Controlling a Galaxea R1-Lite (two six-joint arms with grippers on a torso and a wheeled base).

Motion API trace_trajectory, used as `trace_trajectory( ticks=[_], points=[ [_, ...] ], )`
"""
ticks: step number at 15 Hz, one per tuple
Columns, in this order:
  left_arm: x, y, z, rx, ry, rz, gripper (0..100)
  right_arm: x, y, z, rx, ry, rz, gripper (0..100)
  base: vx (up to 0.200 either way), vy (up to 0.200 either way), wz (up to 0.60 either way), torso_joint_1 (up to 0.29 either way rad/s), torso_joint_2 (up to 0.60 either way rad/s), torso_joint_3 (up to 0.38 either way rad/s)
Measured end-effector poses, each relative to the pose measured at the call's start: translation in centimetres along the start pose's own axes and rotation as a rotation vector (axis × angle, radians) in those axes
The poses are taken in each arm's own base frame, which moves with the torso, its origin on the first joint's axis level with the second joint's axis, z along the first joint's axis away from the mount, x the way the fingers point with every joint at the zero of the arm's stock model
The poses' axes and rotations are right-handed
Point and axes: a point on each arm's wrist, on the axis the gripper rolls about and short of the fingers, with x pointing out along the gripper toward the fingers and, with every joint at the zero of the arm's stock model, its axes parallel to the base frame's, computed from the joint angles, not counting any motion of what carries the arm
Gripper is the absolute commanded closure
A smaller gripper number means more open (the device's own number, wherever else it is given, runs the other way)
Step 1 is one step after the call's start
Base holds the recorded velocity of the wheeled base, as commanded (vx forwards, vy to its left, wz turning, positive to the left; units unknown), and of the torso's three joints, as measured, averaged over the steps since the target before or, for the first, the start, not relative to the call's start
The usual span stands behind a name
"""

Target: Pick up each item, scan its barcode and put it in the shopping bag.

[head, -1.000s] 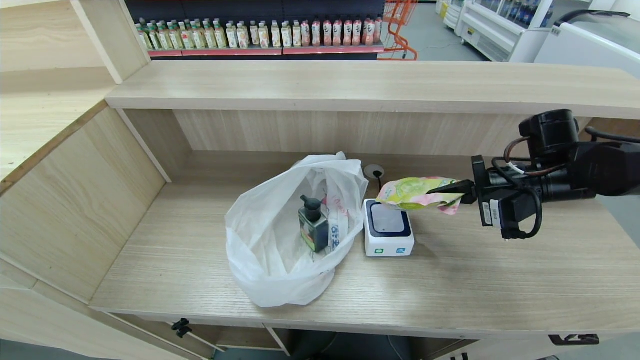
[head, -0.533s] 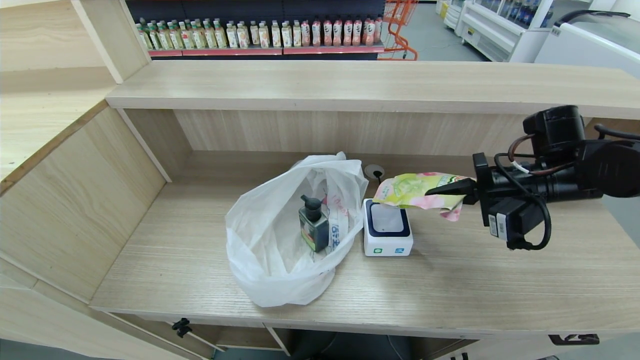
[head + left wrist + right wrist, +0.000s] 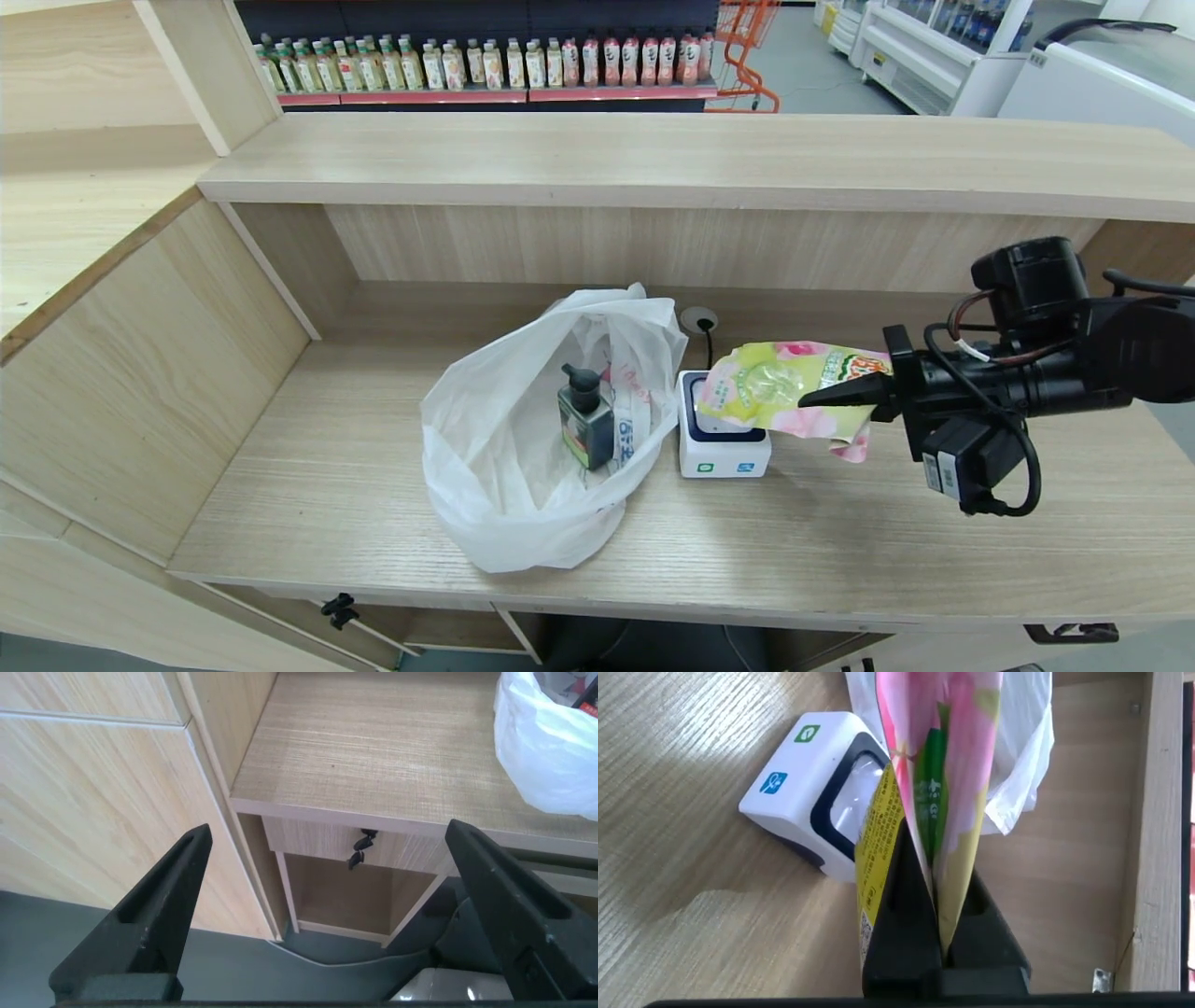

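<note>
My right gripper (image 3: 854, 392) is shut on a yellow-green and pink snack packet (image 3: 780, 387), held flat just above the white barcode scanner (image 3: 724, 443), whose top it partly covers. The right wrist view shows the snack packet (image 3: 938, 793) edge-on between the fingers, with the barcode scanner (image 3: 817, 793) beyond it. Left of the scanner stands the open white shopping bag (image 3: 523, 439) with a dark pump bottle (image 3: 585, 420) inside. My left gripper (image 3: 327, 915) is open, hanging off the counter's front left corner, well clear of everything.
A cable grommet (image 3: 699, 320) sits in the counter behind the scanner. A raised wooden ledge (image 3: 653, 159) runs along the back and a side wall (image 3: 159, 373) closes the left. Bare counter (image 3: 887, 532) lies right of the scanner.
The right gripper has come down and slightly nearer with the packet, which has tilted so that more of its face shows and now overlaps the scanner's top. Bag and scanner have not moved.
</note>
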Motion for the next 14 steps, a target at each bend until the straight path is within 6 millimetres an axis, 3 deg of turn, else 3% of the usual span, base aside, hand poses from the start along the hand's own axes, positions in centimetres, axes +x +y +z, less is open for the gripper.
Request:
trace_trajectory(
  ticks=[8,10,14],
  points=[
    [0.0,0.0,0.0,0.000,0.000,0.001,0,-0.3,-0.5,0.2,0.049,-0.009,-0.016,100,0.000,0.000,0.00,0.000,0.00,0.000],
    [0.0,0.0,0.0,0.000,0.000,0.001,0,-1.5,-2.1,0.6,0.211,-0.020,-0.069,100,0.000,0.000,0.00,0.000,0.00,0.000],
    [0.0,0.0,0.0,0.000,0.000,0.001,0,-5.7,-6.6,1.6,0.741,0.024,-0.219,100,0.000,0.000,0.00,0.000,0.00,0.000]
  ],
)
